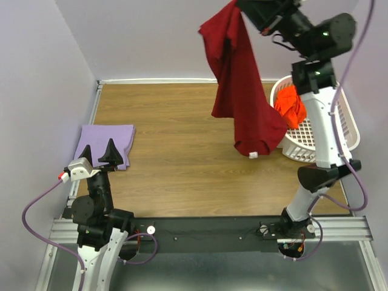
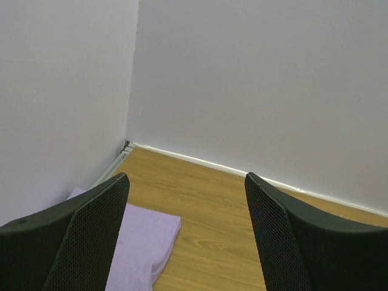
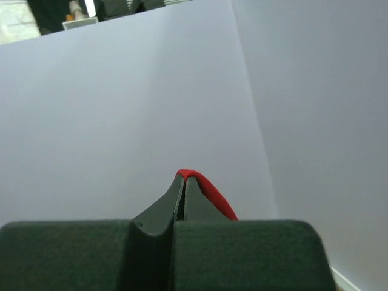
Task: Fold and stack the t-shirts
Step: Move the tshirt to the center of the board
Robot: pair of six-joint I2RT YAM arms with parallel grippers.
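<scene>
Shirts number three. One crimson t-shirt (image 1: 242,91) hangs over the table's (image 1: 176,139) far right, pinched in the closed right gripper (image 3: 183,191). One lavender t-shirt (image 1: 106,140) lies folded at the left edge, by the wide-open left gripper (image 1: 99,145). One orange-red t-shirt (image 1: 290,106) sits in the single basket (image 1: 339,130) at the right edge.

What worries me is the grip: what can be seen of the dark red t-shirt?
The dark red t-shirt is soft cloth, unfolded and crumpled, hanging in the air from the right claw, shut on a fold at its top. Its lower end, bearing a small white tag, dangles over the table beside the white basket.
</scene>
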